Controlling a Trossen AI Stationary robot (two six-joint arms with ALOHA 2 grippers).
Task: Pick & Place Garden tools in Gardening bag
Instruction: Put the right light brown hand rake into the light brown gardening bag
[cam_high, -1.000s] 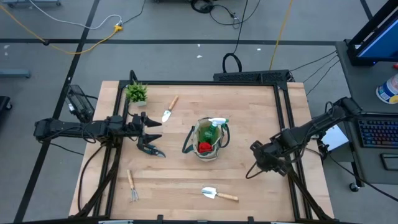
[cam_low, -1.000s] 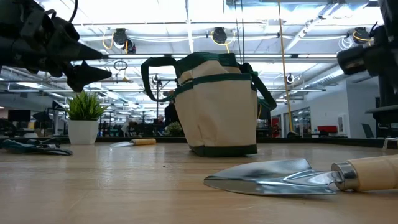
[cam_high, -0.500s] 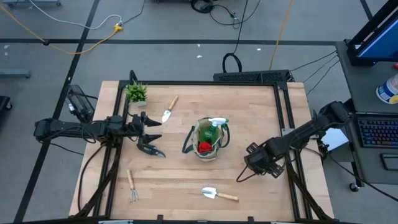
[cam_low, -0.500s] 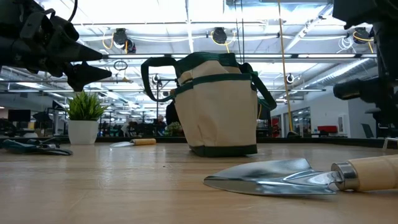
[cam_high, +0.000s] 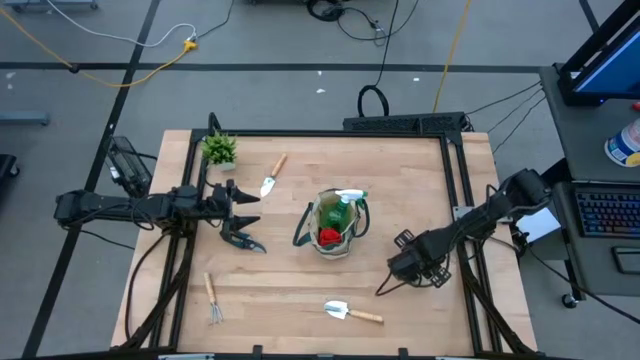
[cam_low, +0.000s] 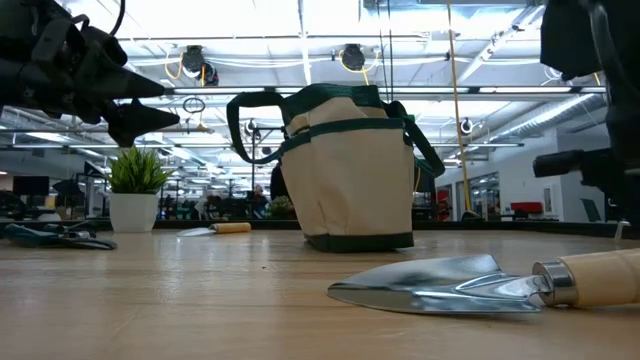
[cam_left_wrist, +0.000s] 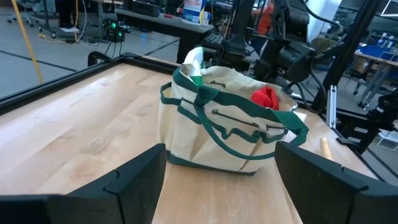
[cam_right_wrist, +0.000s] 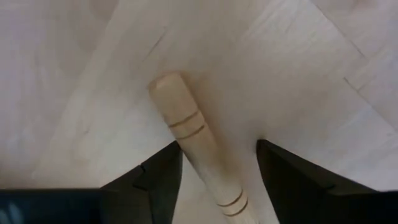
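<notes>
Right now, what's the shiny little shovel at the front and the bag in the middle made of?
The small silver trowel with the pale handle: its blade looks like polished metal, since it mirrors the light; the handle looks like bare wood, though the grain is faint. The beige tote bag with dark green trim looks like soft canvas cloth: matte and creased.

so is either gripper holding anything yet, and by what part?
Nothing held. Right gripper straddles a wooden tool handle, fingers not touching it. Left gripper hangs open and empty.

Beige gardening bag (cam_low: 350, 175) with dark green trim, red glove (cam_left_wrist: 266, 97) inside; pale wood surface (cam_high: 400, 180).
</notes>
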